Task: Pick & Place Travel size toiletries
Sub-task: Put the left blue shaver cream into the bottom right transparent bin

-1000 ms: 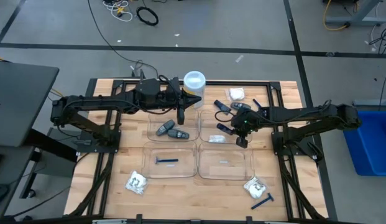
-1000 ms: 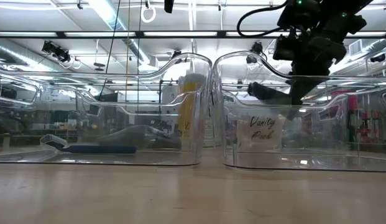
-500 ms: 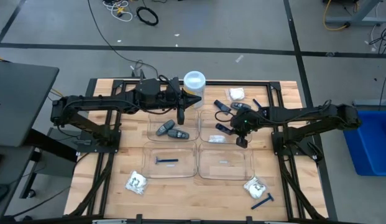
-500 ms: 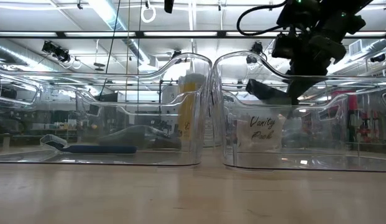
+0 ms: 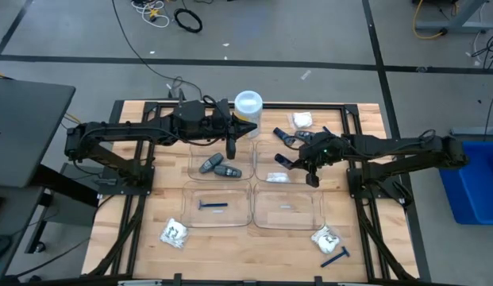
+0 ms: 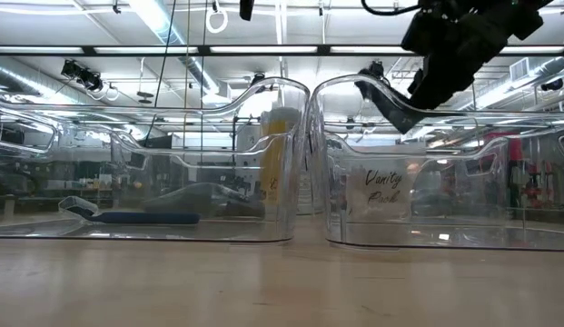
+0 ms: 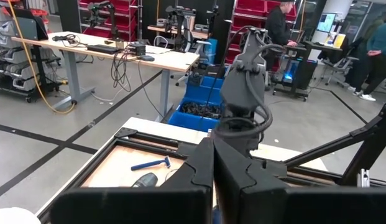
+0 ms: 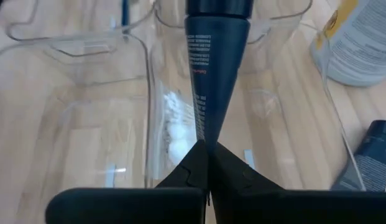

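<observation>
My right gripper (image 8: 207, 155) is shut on a dark blue flat tube (image 8: 205, 74) and holds it over the far-right clear tray (image 5: 282, 163). In the low view the tube (image 6: 389, 104) sits at the height of that tray's rim, and a white packet (image 6: 381, 186) lies in the tray below it. Grey oval sticks (image 5: 218, 168) lie in the far-left tray, and a blue razor (image 5: 213, 205) lies in the near-left tray. My left gripper (image 7: 212, 149) is shut on nothing and waits level above the far-left tray, beside the yellow canister (image 5: 248, 103). My right gripper pinches the tube's flat narrow end (image 8: 205, 140) between its two fingers. The fingers slant down from the table's right side, and the tube reaches out ahead of them lengthwise, its wide cap end farthest away. The tube is tilted and lifted clear of the tray.
Four clear trays stand two by two at mid-table. Loose on the wood are white packets (image 5: 175, 233) (image 5: 325, 237), a blue razor (image 5: 335, 256) near the front right, and another packet (image 5: 302, 121) at the back. More small items lie by the right arm.
My right gripper has risen and tipped with the dark blue tube. The tube has come up from inside the far-right tray to rim height.
</observation>
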Available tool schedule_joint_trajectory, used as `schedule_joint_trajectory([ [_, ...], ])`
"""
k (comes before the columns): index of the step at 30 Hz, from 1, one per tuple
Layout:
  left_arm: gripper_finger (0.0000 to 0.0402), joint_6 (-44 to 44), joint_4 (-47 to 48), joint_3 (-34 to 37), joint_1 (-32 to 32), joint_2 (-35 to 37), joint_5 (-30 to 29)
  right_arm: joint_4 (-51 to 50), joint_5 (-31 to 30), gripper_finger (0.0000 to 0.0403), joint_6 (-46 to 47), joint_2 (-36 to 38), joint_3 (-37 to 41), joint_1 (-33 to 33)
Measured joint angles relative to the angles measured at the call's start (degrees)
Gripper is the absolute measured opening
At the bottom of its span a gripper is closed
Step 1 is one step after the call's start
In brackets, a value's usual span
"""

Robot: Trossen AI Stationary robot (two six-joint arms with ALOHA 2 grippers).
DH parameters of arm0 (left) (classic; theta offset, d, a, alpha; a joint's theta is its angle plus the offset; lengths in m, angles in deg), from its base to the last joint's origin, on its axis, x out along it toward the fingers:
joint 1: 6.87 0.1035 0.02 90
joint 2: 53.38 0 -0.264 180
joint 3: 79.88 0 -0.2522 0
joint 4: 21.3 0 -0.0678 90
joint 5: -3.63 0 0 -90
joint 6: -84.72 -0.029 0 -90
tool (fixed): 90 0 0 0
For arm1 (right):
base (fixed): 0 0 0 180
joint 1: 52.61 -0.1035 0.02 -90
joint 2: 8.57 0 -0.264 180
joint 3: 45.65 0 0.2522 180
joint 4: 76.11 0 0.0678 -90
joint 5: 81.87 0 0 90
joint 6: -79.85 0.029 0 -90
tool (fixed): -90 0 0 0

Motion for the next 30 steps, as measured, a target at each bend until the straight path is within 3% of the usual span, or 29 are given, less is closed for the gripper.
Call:
schedule_joint_trajectory([
  [10, 0.0006, 0.26, 0.26, 0.0, 0.02, 0.0, -0.06, 0.33, 15.55, 0.0008, -0.28, 1.05, 0.0, -2.57],
  [30, 0.0004, 0.7, 0.31, 0.0, 0.01, 0.0, -0.06, 0.46, 17.19, 0.0009, 1.85, -0.49, 2.59, -12.42],
])
